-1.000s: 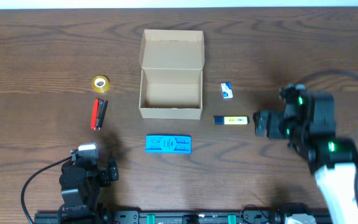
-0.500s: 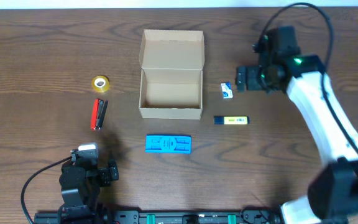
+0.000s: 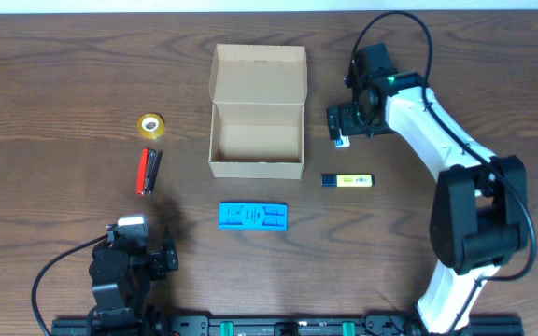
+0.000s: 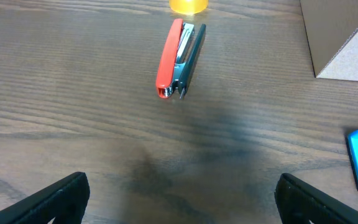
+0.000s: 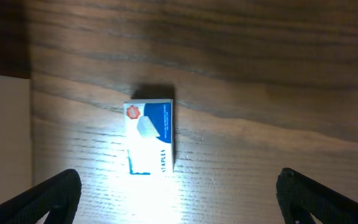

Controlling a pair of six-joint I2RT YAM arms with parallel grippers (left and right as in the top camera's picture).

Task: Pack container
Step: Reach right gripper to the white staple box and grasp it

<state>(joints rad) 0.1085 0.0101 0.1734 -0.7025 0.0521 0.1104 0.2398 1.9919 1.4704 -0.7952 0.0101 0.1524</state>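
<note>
Hovering toward the far edge of the table, my right gripper gapes wide above a staples box. I see the container just beside it, toward the left edge.

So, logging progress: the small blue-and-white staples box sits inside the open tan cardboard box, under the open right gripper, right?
No: the small blue-and-white staples box lies on the table beside the tan cardboard box, under the open right gripper; see the overhead view.

The open tan cardboard box sits in the middle of the tabletop. The red metal stapler lies left of it, and the small blue-and-white staple box lies right.
</note>
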